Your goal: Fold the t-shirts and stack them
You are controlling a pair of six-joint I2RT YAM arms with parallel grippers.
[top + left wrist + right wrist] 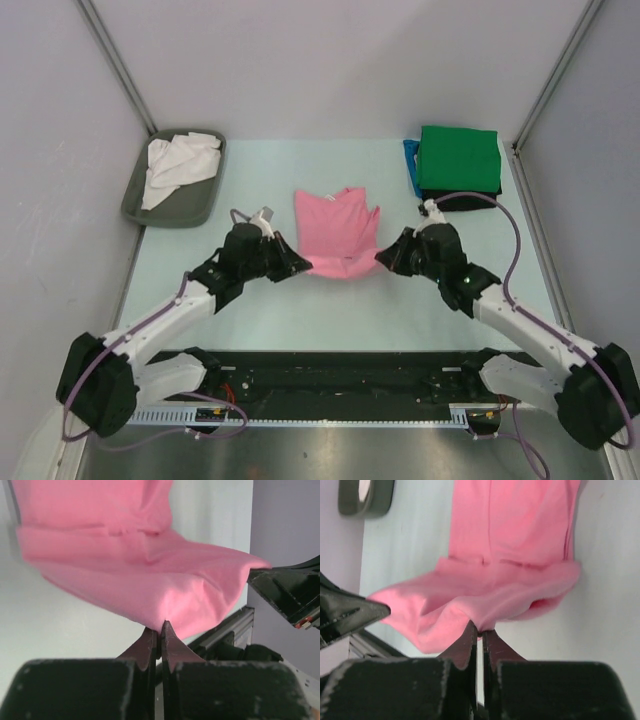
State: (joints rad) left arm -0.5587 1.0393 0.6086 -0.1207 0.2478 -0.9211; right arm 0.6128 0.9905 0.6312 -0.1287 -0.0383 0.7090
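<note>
The pink t-shirt [337,232] lies partly folded at the table's middle, its near edge lifted. My left gripper [303,265] is shut on its near left corner, seen in the left wrist view [161,625] pinching pink cloth [150,575]. My right gripper [381,257] is shut on the near right corner, seen in the right wrist view [481,629] pinching the cloth [510,570]. A folded stack at the back right has the green shirt [458,158] on top, the black one [455,199] under it and the blue one's edge [411,160] at the left. The white shirt [177,163] lies crumpled in the tray.
The grey rounded tray [175,205] stands at the back left. Grey walls with metal posts [120,65] close in the table at the sides and back. A black rail [340,385] runs along the near edge between the arm bases.
</note>
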